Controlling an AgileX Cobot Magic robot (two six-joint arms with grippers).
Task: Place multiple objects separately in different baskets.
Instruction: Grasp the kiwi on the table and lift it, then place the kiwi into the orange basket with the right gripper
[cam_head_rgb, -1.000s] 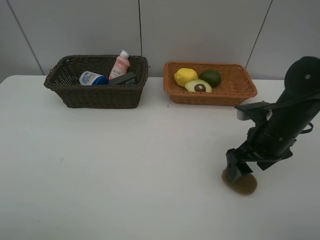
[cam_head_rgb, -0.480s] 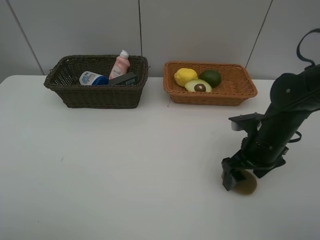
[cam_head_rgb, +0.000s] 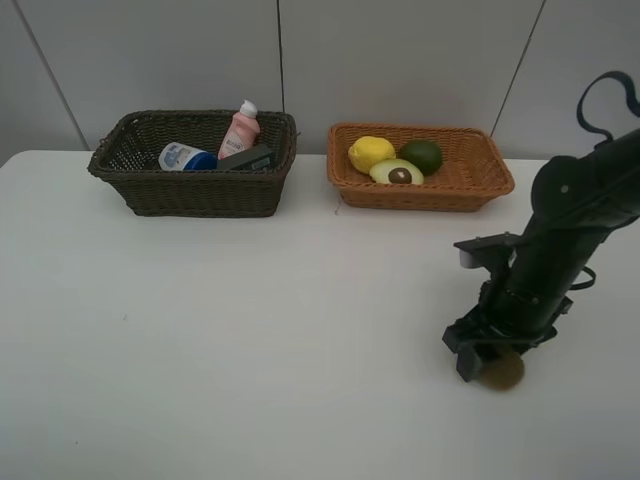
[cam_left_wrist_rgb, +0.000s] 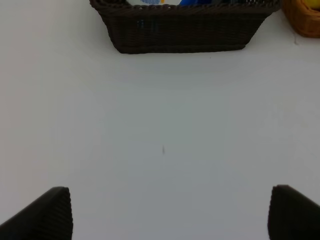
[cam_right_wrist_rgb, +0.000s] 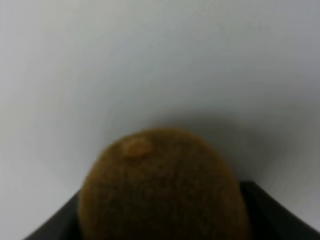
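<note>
The right gripper (cam_head_rgb: 487, 362) is down on the table (cam_head_rgb: 250, 320) at the near right, jaws drawn in around the brown kiwi (cam_head_rgb: 501, 370). In the right wrist view the kiwi (cam_right_wrist_rgb: 162, 190) fills the space between the dark fingers, so I'd call that a grasp, though it doesn't look lifted yet. The left gripper (cam_left_wrist_rgb: 170, 212) hangs spread wide over bare table, holding nothing. Farther back, the sorting logic is obvious: the light orange-tan basket (cam_head_rgb: 470, 185) has the fruit, meaning the yellow lemon (cam_head_rgb: 371, 153), halved avocado (cam_head_rgb: 397, 172) and green lime (cam_head_rgb: 422, 156), so I'd guess the kiwi goes there. The dark brown basket (cam_head_rgb: 195, 190) holds the non-food stuff: white blue-capped bottle (cam_head_rgb: 185, 157) lying down, pink bottle (cam_head_rgb: 240, 130) leaning, dark flat eraser block (cam_head_rgb: 248, 157). The bottles have label print, but it's too small to read.
</note>
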